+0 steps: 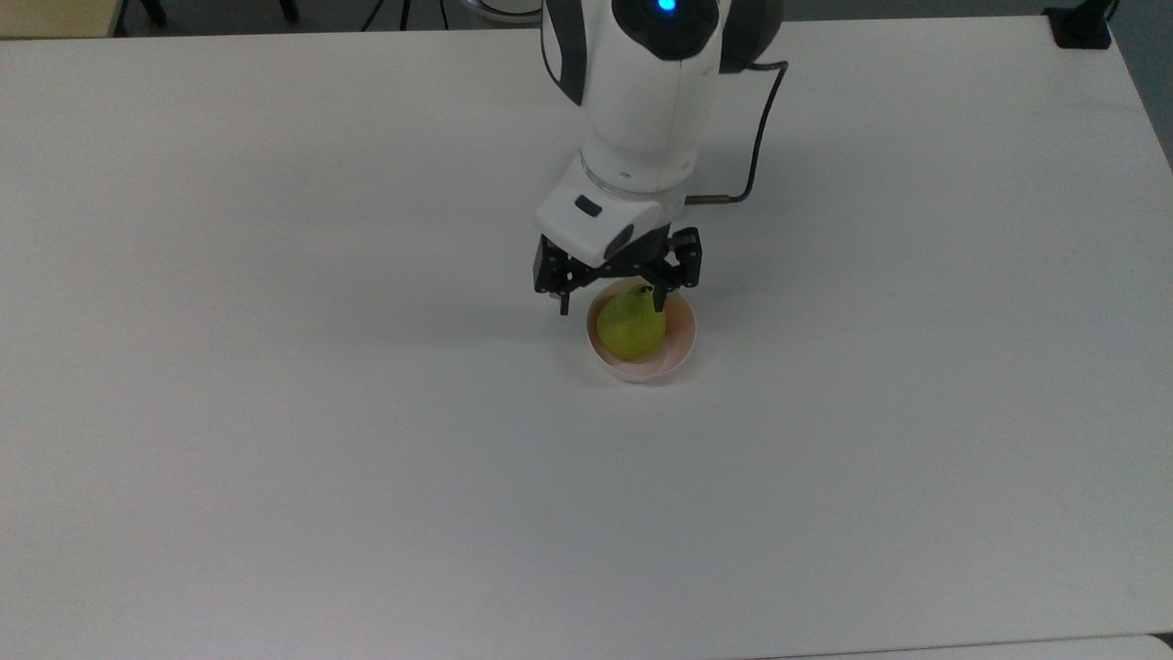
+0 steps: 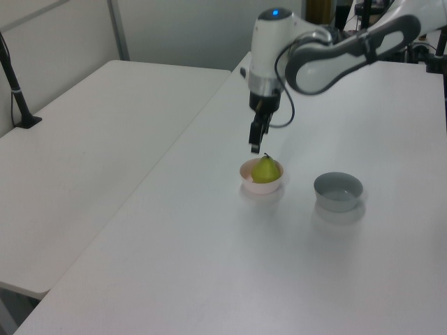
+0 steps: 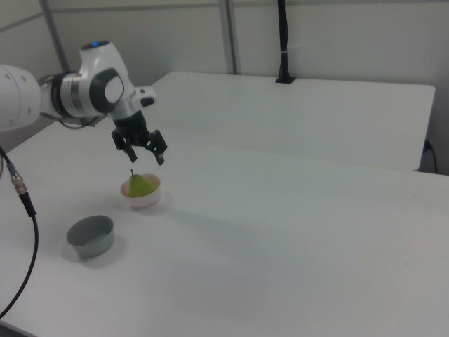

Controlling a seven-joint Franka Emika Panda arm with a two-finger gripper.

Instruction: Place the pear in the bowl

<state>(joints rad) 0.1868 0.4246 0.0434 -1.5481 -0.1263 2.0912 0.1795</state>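
We see the pear (image 1: pixel 631 324) sitting upright inside the bowl (image 1: pixel 680 349), its narrow stem end up, so we judge the placing itself done. The gripper (image 1: pixel 609 299) hangs just above the bowl with its fingers spread wide and nothing between them; in the right view there is clear air between the fingertips and the pear's stem. What we judge is left is only for the arm (image 1: pixel 641 101) to draw clear of the bowl.

Taking the bowl as our landmark and going left to right in the top view: bare table (image 1: pixel 275 367) lies to the bowl's left, the gripper sits over the bowl's far rim, and bare table again lies to its right. From this view we look almost straight down on the arm, so we cannot judge how high the gripper is.

The left view settles that: the gripper (image 2: pixel 257 143) is above the pear (image 2: pixel 265 170), not touching. It also shows a grey bowl (image 2: pixel 339 190) on the table to the pink bowl's right, near but apart.

In the right view the grey bowl (image 3: pixel 90 234) lies left of and nearer than the pink bowl (image 3: pixel 142 192), and the spread fingers show plainly.
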